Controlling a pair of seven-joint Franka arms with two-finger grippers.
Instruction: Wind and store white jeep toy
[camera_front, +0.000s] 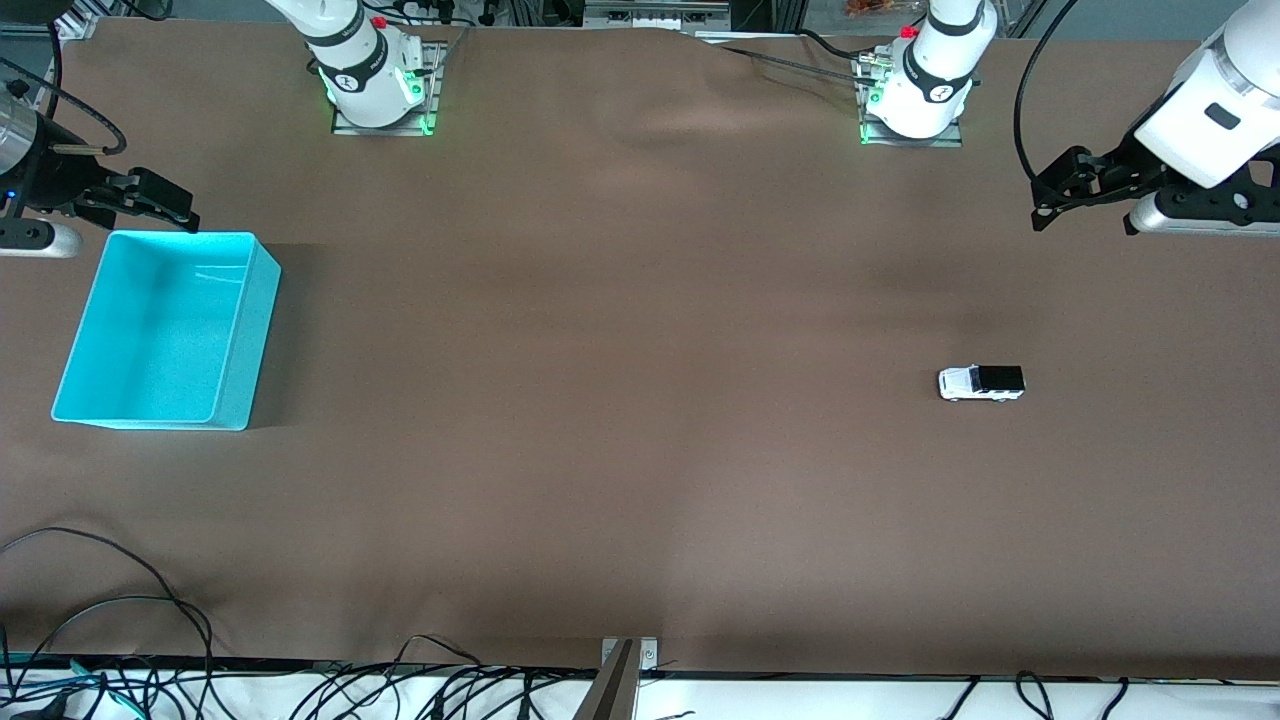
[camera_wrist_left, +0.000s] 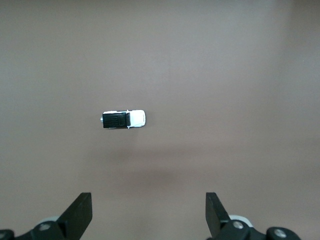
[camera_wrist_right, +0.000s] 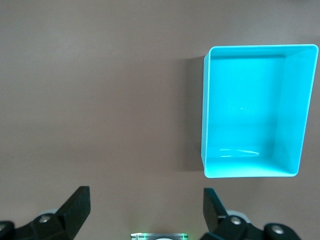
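Status: nothing of the task is judged to be done yet. The white jeep toy (camera_front: 981, 383) is seen standing on its wheels on the bare brown table (camera_front: 620, 400), toward the left arm's end, untouched and well apart from both grippers. Winding and storing are both judged to remain.

Left gripper (camera_front: 1040, 205): held up in the air over the table edge at the left arm's end, jaws spread wide, nothing between them. In the left wrist view the jeep (camera_wrist_left: 123, 119) is seen lying clear of the left gripper's fingertips (camera_wrist_left: 80, 207), with open table between.

Right gripper (camera_front: 170, 208): held up in the air just over the rim of the turquoise bin (camera_front: 240, 345) at the edge lying farther from the front camera, jaws likewise spread, nothing held. This arm appears to be waiting.

Container: one turquoise bin (camera_wrist_right: 206, 115), rectangular, open-topped, set upright toward the right arm's end of the table. Its floor is seen in full in the right wrist view and nothing is found in it.

Bin and jeep are well apart, at the two ends of the table; a long carry, or a roll after winding, is judged to be needed.
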